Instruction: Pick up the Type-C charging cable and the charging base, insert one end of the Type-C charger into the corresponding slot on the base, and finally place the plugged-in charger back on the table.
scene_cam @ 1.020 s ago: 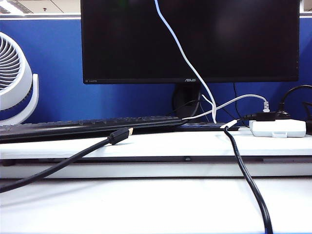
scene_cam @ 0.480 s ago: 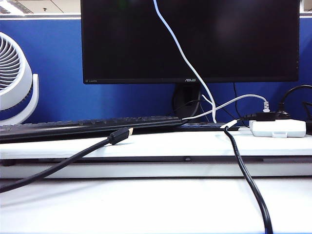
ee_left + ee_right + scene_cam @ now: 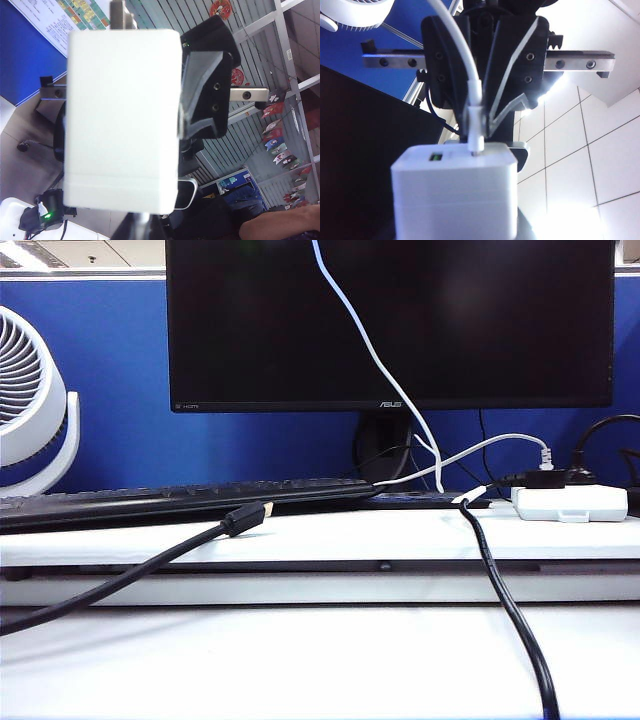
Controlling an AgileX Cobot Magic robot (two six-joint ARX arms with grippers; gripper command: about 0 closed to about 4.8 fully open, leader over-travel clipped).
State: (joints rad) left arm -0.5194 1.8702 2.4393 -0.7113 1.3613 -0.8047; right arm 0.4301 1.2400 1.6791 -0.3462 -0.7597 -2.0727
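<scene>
Now the floppy cable is clamped at its plug by the closed left end effector [image 3: 125, 120]; the rigid, light base is held by the right end effector [image 3: 475, 125], jaws wide.

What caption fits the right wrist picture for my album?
Left claw pinches the Type-C charging cable plug at the charging base.

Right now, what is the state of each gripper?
Left gripper: closed on the Type-C charging cable, plug at the base.
Right gripper: half open, around the charging base.
</scene>
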